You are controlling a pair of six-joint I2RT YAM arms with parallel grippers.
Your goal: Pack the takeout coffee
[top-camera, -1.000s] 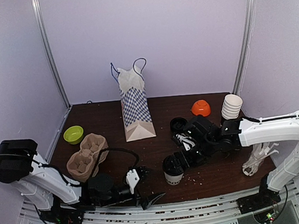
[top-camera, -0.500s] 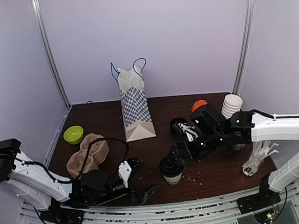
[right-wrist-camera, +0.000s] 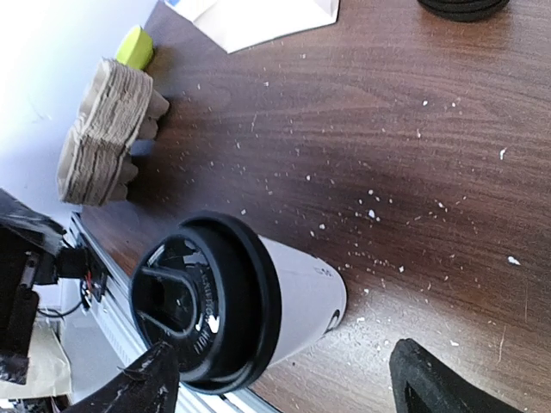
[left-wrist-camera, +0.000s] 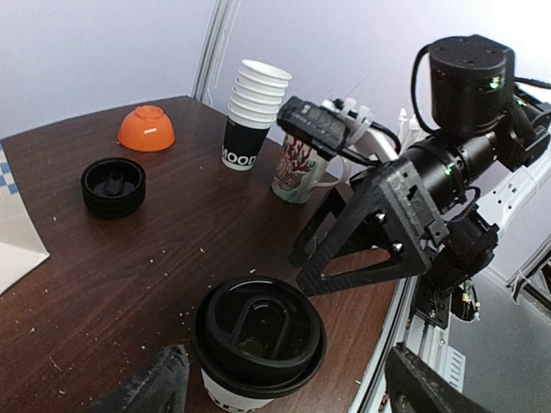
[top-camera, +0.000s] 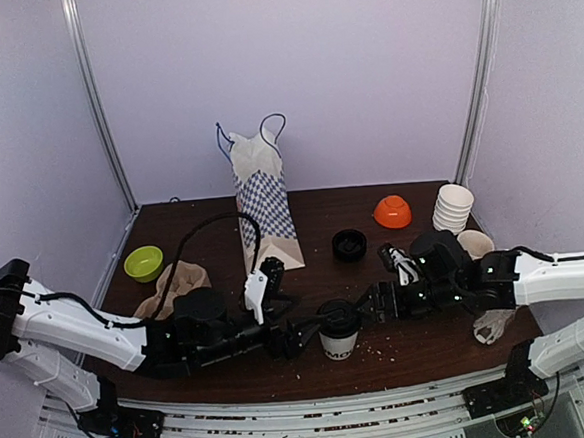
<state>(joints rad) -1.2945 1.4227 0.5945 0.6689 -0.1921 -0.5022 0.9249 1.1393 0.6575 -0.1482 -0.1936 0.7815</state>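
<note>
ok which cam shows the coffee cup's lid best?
Left wrist: the lid fills the foreground, seen from above, with its whole rim clear. Right wrist shows it tilted, plus the cup and its white side. Top external shows only a small dark disc.

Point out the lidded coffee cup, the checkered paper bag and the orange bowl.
lidded coffee cup (left-wrist-camera: 258, 331): left wrist view, middle of black lid.
checkered paper bag (top-camera: 264, 211): top external view, checked front panel.
orange bowl (top-camera: 393, 212): top external view, its orange side.
</note>
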